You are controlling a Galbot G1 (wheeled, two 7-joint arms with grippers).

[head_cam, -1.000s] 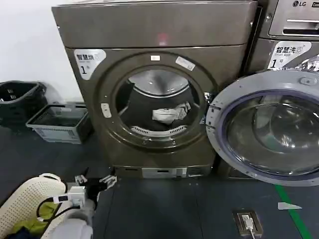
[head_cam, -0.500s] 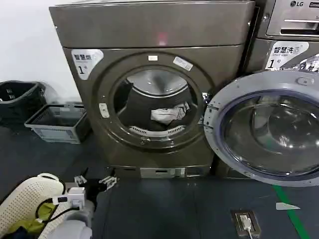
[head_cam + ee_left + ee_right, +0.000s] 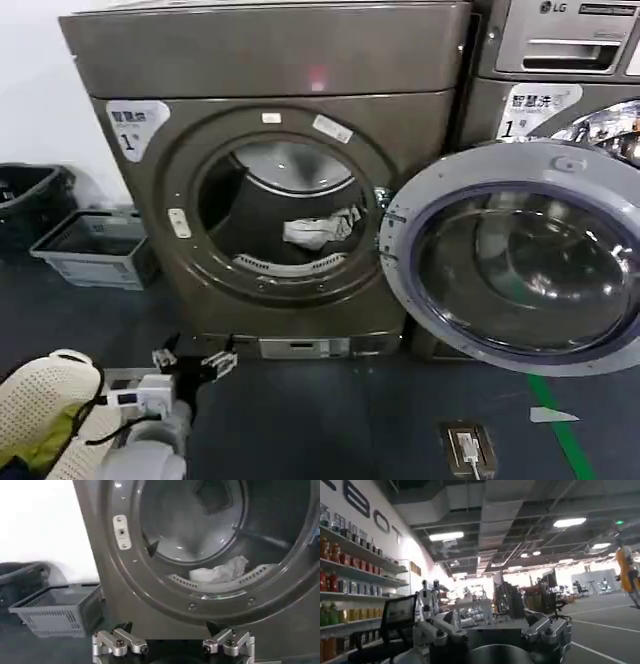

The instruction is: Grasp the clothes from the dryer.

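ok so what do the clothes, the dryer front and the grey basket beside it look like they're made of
The clothes: soft white and light grey fabric, judging by crumpled folds. The dryer: bronze-grey metal with a brushed, slightly glossy finish, going by its soft reflections; its door looks like grey plastic around a reflective glass window. The basket: probably matte grey plastic, from its moulded slotted walls.

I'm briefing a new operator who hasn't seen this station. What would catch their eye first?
The dryer fills the middle, its round door swung wide open to the right. Inside the drum lies a small white bundle, the clothes, low in the opening. The left gripper hangs open near the floor, below and left of the porthole; the right gripper points away at a room with shelves.
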